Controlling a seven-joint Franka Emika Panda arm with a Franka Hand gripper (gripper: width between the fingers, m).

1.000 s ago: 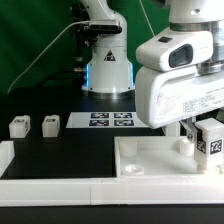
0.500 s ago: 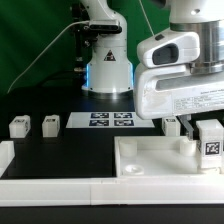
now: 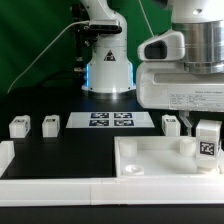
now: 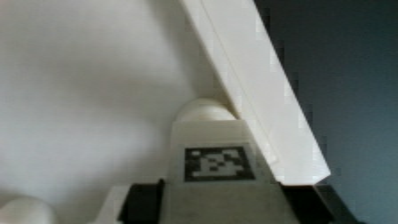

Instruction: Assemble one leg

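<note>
Gripper [image 3: 207, 128] jaws clamped on leg [image 3: 207, 146]; leg upright over slab [image 3: 150, 170] corner, the exterior view's right; seating apparently unfinished.

Marker board [image 3: 110, 121] flat on the black table [image 3: 70, 152]

Arm [image 3: 185, 60] ran off the exterior view's top and right edges; the leg [image 4: 217, 150], blurred, was cut by the wrist view's edge, tag [image 4: 217, 165] unreadable.
</note>
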